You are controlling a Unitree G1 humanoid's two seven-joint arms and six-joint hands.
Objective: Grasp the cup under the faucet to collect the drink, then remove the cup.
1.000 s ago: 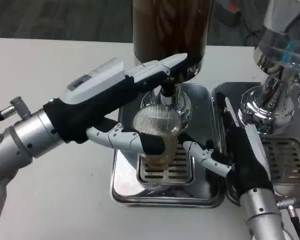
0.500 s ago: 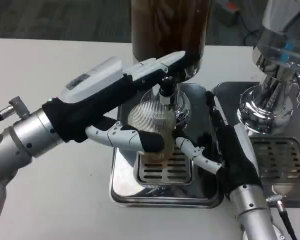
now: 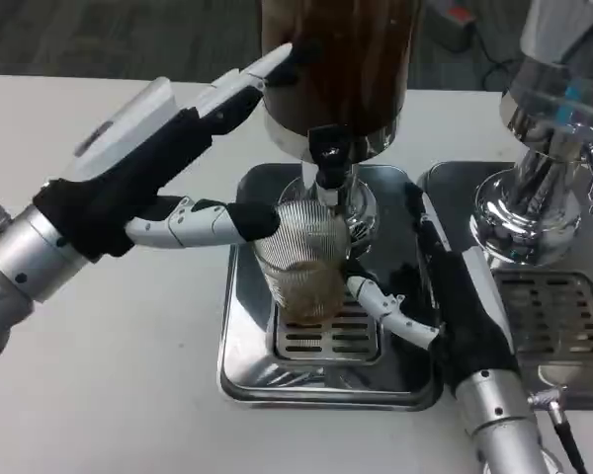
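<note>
On the white table [image 3: 109, 395] sits a chrome drip tray [image 3: 239, 365] with a slotted grate [image 3: 331, 338], and on that grate stands a ribbed clear cup [image 3: 301, 259], tilted somewhat, with a little brownish drink in its bottom. Directly above the cup hangs the faucet [image 3: 328, 163] of a dispenser [image 3: 336, 59] whose tank holds a dark brown liquid. From the left side, the left hand [image 3: 163, 168] reaches in with fingers spread; its upper fingers [image 3: 242, 89] extend toward the dispenser tank, while its thumb [image 3: 217, 219] lies level, its tip at the cup's left rim. It holds nothing. From the right side, the right hand [image 3: 445, 296] lies along the tray's right edge; one of its white fingers [image 3: 390, 311] reaches to the lower right of the cup. Contact there looks likely, but whether the hand truly grips the cup cannot be told. A second chrome dispenser [image 3: 539, 188] with its own drip tray [image 3: 563, 326] stands just beside, to the right.
</note>
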